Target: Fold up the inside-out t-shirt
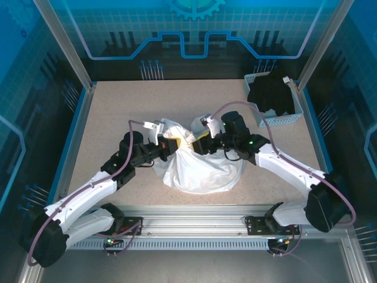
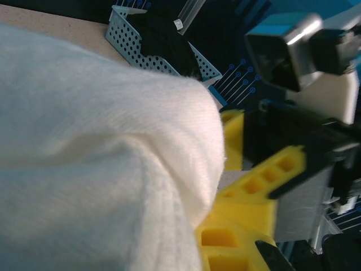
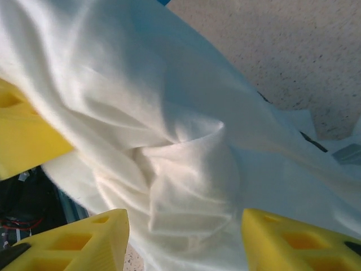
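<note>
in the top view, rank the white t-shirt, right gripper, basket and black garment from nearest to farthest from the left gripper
1. white t-shirt: bunched right at the left gripper, in the middle.
2. right gripper: just across the bunch, to the right.
3. basket and the black garment inside it: far right corner, too close to call.

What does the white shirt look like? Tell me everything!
The shirt is white, thin, soft-looking cloth, crumpled in a heap on the table. Its top is bunched between both grippers: the left gripper is shut on it, and the right gripper has its yellow fingers open around a fold.
</note>
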Action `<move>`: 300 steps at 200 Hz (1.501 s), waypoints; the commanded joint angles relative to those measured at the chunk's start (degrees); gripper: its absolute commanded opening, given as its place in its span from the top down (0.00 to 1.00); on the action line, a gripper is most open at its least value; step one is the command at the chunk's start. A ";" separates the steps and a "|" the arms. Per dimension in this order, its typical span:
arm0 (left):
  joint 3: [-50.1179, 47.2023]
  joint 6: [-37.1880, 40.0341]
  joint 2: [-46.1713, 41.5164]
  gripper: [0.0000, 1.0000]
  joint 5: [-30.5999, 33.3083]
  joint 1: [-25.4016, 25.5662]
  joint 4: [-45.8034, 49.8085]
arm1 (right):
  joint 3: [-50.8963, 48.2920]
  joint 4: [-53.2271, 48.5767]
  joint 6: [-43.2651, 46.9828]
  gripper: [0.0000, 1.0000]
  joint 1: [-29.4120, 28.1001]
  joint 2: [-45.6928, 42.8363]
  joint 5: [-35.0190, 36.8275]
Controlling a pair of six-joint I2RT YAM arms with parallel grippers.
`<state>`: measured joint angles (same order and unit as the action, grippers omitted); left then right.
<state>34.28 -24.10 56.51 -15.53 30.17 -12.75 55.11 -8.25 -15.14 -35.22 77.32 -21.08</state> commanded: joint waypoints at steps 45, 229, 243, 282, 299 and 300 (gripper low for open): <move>-3.36 -1.48 -2.56 1.00 1.92 -0.47 -0.24 | -0.80 2.31 2.20 1.00 1.27 -6.09 -0.50; 6.44 18.76 -3.95 0.25 14.04 7.96 18.83 | -5.01 -5.20 16.21 1.00 10.96 -16.67 -23.44; 8.77 22.35 0.34 0.25 10.41 8.06 17.46 | -5.02 -5.53 16.54 1.00 11.44 -16.65 -24.52; 17.66 30.63 13.45 0.29 1.78 8.09 21.80 | -3.09 -6.34 17.16 1.00 12.79 -16.51 -26.23; 21.53 31.64 18.18 0.46 -1.30 8.06 23.61 | -2.86 -6.35 17.10 1.00 13.57 -16.33 -26.97; 21.70 31.69 18.41 0.47 -1.45 8.02 23.76 | -2.84 -6.34 17.13 1.00 13.63 -16.32 -27.07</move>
<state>50.89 1.45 70.30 -9.61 37.85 7.79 50.06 -13.78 0.75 -23.20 61.08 -44.60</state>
